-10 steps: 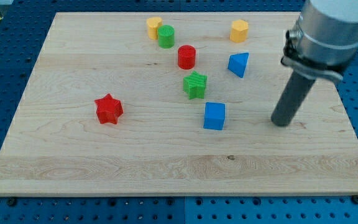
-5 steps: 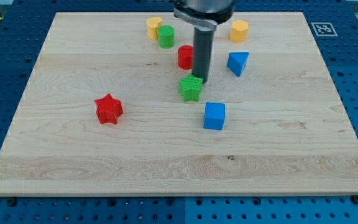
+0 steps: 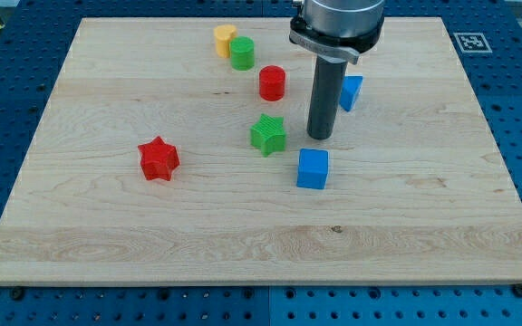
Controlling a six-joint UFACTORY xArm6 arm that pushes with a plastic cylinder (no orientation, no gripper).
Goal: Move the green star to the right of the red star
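Note:
The green star (image 3: 268, 135) lies near the middle of the wooden board (image 3: 107, 235). The red star (image 3: 159, 158) lies to its left and slightly lower, well apart. My tip (image 3: 320, 136) rests on the board to the right of the green star, with a small gap between them, and just above the blue cube (image 3: 313, 168).
A red cylinder (image 3: 272, 82) stands above the green star. A green cylinder (image 3: 242, 53) and a yellow block (image 3: 224, 40) are at the top. A blue block (image 3: 351, 92) is partly hidden behind the rod. The arm hides the top right area.
The tip came in from the right, reached the green star and nudged it a little down-left. It now stands off to the star's right. The yellow block at the top right is now hidden.

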